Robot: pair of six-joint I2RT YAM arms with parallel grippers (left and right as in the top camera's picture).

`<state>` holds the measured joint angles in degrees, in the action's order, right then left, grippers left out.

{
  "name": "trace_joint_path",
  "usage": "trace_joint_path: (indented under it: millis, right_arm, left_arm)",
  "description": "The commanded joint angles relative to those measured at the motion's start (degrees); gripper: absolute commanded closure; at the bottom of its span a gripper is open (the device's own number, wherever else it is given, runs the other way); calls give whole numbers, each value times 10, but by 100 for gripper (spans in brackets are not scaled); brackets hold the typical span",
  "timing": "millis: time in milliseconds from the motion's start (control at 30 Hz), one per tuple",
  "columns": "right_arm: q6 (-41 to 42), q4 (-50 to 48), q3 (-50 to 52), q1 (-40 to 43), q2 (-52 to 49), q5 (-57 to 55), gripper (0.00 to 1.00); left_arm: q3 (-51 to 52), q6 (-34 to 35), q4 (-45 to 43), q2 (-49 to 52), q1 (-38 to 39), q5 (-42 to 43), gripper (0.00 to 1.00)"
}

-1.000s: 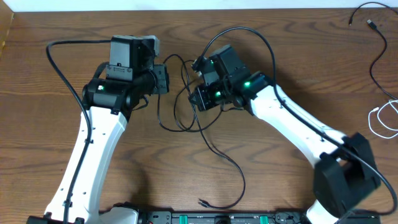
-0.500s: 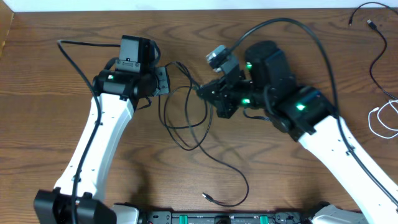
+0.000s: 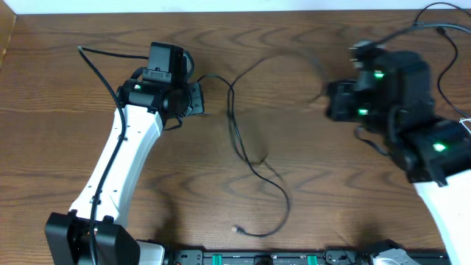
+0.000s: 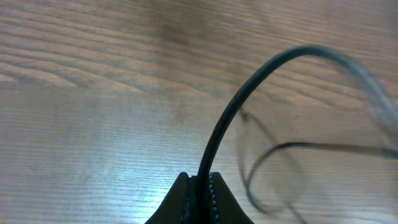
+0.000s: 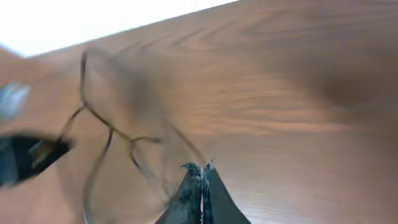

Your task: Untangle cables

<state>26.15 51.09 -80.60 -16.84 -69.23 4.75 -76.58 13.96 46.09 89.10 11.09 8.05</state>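
Firmly clenched, the left gripper (image 4: 199, 184) is held over the bench (image 3: 59, 169), and a smooth black cable (image 4: 225, 127) is pinched between its ribbed fingers. The right gripper (image 5: 201, 169) is likewise shut, raised well apart to the right, with a thin, blurred strand of the same cable caught at its tips. The cable is strung between both and trailed over brown wood grain to a small plug (image 3: 237, 230) near the front edge. A looped white cable (image 3: 444, 140) is seen far right.
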Motion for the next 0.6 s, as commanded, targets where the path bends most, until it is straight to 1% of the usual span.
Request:
trace_joint_path:
  millis: [0,133,200,267,367,433,500,533,567]
  right_arm:
    - [39,40,-2,65,23,-128,99]
    - [45,99,-2,130,19,-180,99]
    - [43,119,-2,164,16,-175,99]
    - [17,123,-2,185,13,-140,99]
    - [-110,90,-2,189,4,4,98]
    - [-179,78,-2,183,-6,74,94]
    - [-236,76,-2,175,-20,130,88]
    - [-263,76,-2,170,-30,156,82]
    - [-285,76,-2,165,-39,178,78]
  left_arm:
    - [-5,3,1,5,-5,-24,93]
    - [-5,3,2,5,-5,-37,93]
    - [-5,3,1,5,-5,-36,93]
    - [-5,3,2,5,-4,-36,92]
    - [-5,3,1,5,-4,-35,92]
    - [-5,1,0,5,-4,-26,93]
    - [-5,-5,-1,5,-4,-10,93]
    - [-5,-12,-1,5,-4,-1,93]
    - [-5,-19,-2,5,-4,5,92]
